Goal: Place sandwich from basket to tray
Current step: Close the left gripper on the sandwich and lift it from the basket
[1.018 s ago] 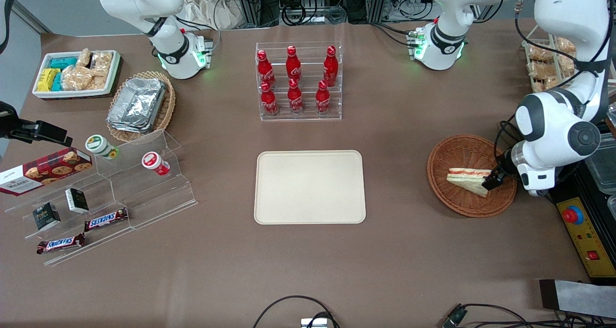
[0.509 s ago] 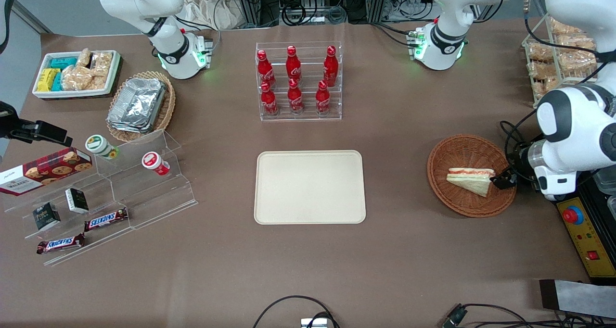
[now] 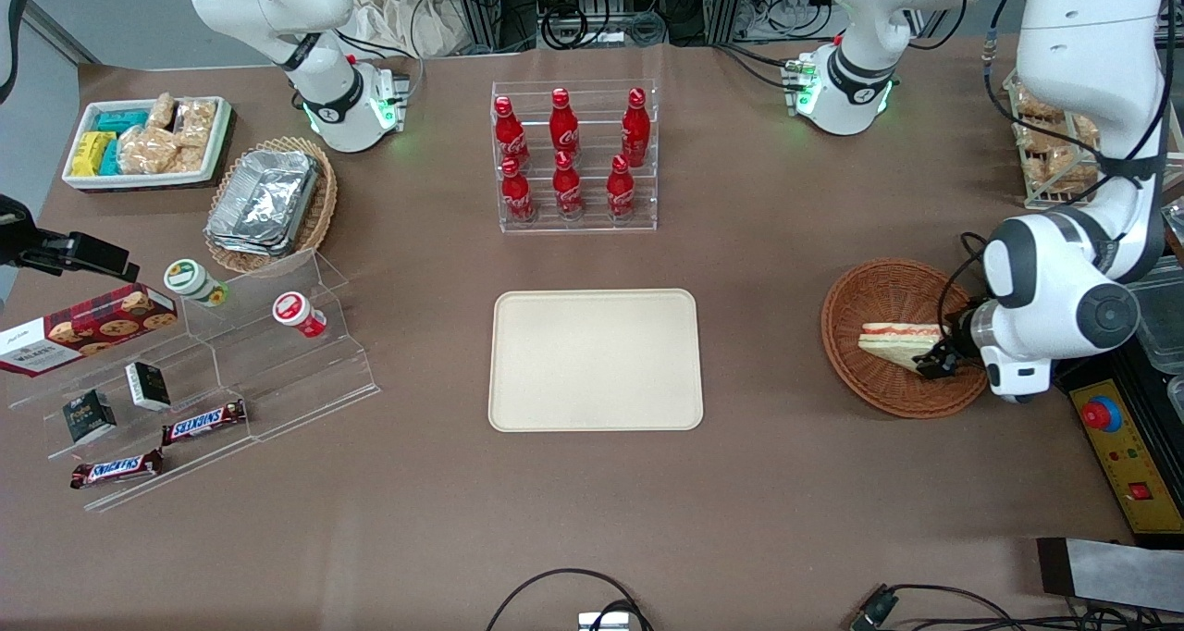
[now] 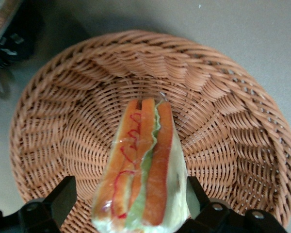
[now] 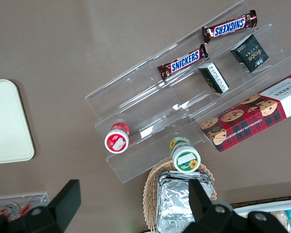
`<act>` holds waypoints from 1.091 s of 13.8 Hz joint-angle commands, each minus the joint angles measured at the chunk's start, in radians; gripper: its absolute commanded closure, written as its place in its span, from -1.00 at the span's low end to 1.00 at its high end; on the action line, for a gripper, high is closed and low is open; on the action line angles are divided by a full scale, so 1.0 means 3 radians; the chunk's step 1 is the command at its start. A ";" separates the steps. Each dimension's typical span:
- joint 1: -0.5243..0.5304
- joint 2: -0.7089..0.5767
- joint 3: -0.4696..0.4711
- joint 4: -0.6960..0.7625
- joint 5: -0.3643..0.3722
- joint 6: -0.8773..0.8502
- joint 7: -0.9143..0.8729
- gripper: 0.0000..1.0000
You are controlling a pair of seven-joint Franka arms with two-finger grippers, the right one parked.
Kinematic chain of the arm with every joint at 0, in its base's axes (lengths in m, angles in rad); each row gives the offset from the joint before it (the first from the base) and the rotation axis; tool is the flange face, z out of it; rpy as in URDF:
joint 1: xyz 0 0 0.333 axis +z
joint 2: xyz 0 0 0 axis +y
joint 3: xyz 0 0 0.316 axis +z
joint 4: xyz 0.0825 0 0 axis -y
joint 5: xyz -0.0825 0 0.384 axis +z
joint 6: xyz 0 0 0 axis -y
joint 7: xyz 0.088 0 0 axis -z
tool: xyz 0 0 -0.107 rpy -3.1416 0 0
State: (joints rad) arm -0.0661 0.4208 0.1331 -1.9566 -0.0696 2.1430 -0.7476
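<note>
— What lay on the brown table, biggest first?

— The cream tray sat bare mid-table. Toward the working arm's end sat the round basket, the sandwich inside it, cut edge showing red and green.

— And the gripper?

— Down in the basket at the sandwich's end. Wrist view showed the fingers spread wide, one on each side of the sandwich, not clearly touching it; nothing gripped.

— Any writing?

— Toward the parked arm's end, a Walkers cookie box on the clear stepped stand, and two Snickers bars. Red bottles in a rack, labels unreadable.
</note>
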 commanded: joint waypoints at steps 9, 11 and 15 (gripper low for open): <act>-0.0092 -0.0088 0.0022 0.0099 0.0007 -0.0061 -0.0325 1.00; -0.0076 -0.0139 0.0027 0.0318 0.0012 -0.0361 -0.0285 1.00; -0.0066 -0.0140 0.0022 0.1237 0.0007 -0.1358 -0.0167 1.00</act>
State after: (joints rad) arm -0.0846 0.3790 0.1378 -1.7237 -0.0692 1.8712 -0.8183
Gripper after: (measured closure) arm 0.793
